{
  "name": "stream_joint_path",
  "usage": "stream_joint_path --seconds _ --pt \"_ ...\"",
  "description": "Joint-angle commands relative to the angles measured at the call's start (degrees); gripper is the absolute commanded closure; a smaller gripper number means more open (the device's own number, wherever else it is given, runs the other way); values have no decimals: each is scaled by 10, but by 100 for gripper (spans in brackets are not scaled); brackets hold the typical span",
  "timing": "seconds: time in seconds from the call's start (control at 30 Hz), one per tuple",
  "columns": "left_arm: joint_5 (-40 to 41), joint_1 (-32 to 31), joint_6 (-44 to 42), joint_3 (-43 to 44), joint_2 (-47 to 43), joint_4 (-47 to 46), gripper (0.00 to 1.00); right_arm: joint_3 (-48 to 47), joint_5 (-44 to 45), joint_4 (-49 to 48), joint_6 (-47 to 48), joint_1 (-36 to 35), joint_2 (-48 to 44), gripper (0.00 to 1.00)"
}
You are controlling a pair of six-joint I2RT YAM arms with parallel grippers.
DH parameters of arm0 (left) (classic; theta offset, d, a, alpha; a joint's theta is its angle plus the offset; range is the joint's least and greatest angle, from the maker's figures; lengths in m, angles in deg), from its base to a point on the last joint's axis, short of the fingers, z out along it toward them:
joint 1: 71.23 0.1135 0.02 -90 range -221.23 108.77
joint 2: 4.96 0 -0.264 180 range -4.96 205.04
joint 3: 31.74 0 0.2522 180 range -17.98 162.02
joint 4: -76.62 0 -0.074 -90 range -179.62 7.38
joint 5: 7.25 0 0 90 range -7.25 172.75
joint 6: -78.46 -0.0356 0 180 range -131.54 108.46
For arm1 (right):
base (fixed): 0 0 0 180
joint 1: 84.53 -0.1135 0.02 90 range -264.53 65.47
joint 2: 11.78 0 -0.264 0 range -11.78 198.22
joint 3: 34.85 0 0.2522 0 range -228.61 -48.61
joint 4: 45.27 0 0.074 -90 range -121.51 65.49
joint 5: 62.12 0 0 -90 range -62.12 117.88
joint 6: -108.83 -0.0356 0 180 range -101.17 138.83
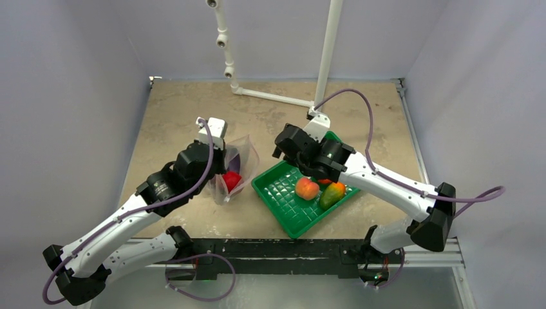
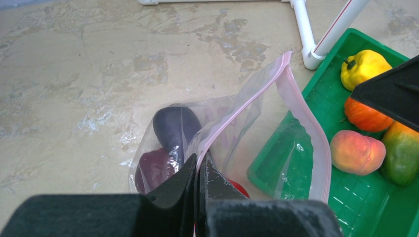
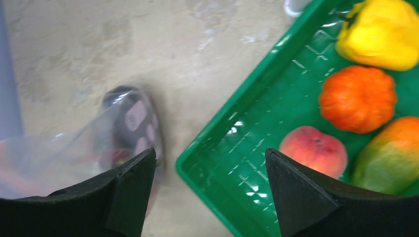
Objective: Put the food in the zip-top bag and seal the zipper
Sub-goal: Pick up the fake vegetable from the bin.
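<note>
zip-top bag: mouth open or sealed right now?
Open. In the left wrist view the zip-top bag has its zipper strips gaping apart, the left gripper pinching one edge; the eggplant sits inside.

Left gripper (image 2: 198, 165): jaws pressed together, pinching the zipper (image 2: 284, 64) at the mouth of the zip-top bag (image 2: 269, 123). The bag rests on the bench (image 2: 74, 74) with its mouth gaping. Seen inside it: purple eggplant (image 2: 175, 126) and red tomato (image 2: 240, 188), the latter partly hidden. One corner of the green tray (image 2: 375, 212) shows through the bag. The tray holds 4 items: yellow pepper (image 2: 363, 66) nearest its far edge, orange fruit (image 2: 363, 116), peach (image 2: 356, 152), mango (image 2: 402, 153).
</note>
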Motion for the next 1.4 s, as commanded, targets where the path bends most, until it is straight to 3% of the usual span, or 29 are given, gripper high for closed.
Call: stream_joint_path --seconds 0.0,0.7,1.37 --pt "-5 0 -10 -4 0 -11 100 42 17 7 -12 35 -21 17" --pt "-10 1 -10 -5 -2 -11 100 203 -12 -74 56 179 7 14" --pt "-13 0 -10 -5 0 -10 100 252 -37 -132 76 204 68 10"
